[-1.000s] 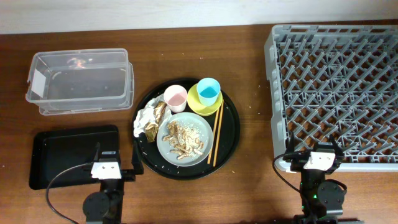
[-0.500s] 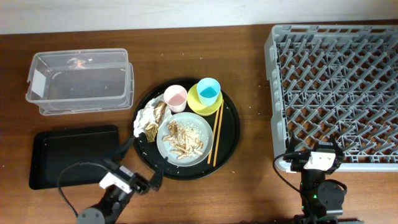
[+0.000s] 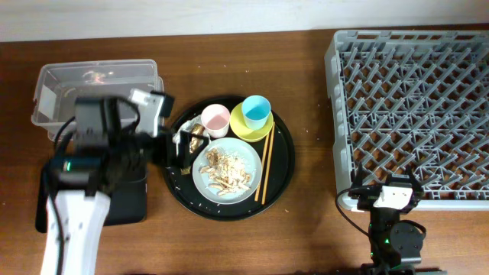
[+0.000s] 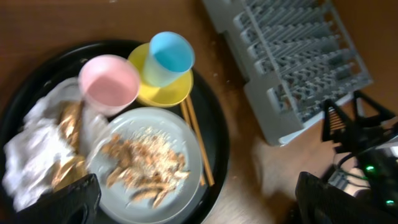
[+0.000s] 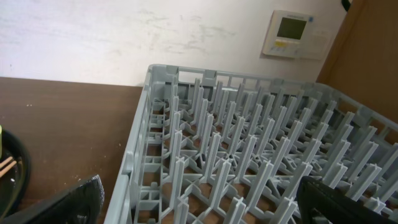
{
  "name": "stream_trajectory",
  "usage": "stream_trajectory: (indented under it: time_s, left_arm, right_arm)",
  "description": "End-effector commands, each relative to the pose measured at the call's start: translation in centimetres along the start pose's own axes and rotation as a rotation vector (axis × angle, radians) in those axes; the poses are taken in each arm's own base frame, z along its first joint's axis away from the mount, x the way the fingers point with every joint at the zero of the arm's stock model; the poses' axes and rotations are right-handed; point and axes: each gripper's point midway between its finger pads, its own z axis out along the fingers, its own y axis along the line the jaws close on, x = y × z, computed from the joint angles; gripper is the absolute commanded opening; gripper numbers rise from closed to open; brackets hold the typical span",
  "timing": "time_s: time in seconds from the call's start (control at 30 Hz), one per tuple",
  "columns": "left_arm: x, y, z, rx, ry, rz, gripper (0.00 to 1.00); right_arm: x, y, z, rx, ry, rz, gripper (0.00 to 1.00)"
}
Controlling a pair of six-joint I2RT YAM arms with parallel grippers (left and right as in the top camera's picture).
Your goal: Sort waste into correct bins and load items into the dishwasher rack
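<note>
On the round black tray (image 3: 283,179) stand a pink cup (image 3: 215,118) and a blue cup (image 3: 257,111), the blue one inside a yellow bowl (image 3: 240,127). A grey plate (image 3: 246,157) holds food scraps (image 3: 224,169), with chopsticks (image 3: 267,164) along its right. The white napkin (image 4: 28,146) and brown-gold wrapper (image 4: 69,146) lie at the tray's left. My left gripper (image 3: 177,145) hovers open over that left side, nothing between its fingers (image 4: 68,199). My right gripper (image 3: 386,185) stands open at the front edge of the grey rack (image 3: 412,99).
The clear tub (image 3: 69,84) sits at the back left, partly under my left arm. The shallow black tray (image 3: 53,191) lies in front of it, also partly covered. Crumbs dot the wood between the round tray and the rack (image 5: 249,155).
My left arm has swung from the table's front edge back and right, and now reaches over the bins to the round tray's left side. The right arm has not moved.
</note>
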Motion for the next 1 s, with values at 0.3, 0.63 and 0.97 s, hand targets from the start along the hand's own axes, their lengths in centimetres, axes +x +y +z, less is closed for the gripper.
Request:
stream_trajectory:
  time_s: [0.3,0.63,0.97]
  left_arm:
    - [-3.9,-5.5,12.7,-0.295,0.017,0.320,1.00]
    - [-7.2,-3.1,18.9,-0.419,0.176,0.279,0.99]
    - [-2.2,-1.3,29.4,-0.390,0.280,0.284,0.72]
  right_arm:
    - [0.3,-0.4,0.0,0.022,0.009,0.003,0.98]
    - [0.3,-0.4,0.0,0.022,0.008,0.003,0.98]
    - [0.3,-0.4,0.0,0.022,0.009,0.003,0.98]
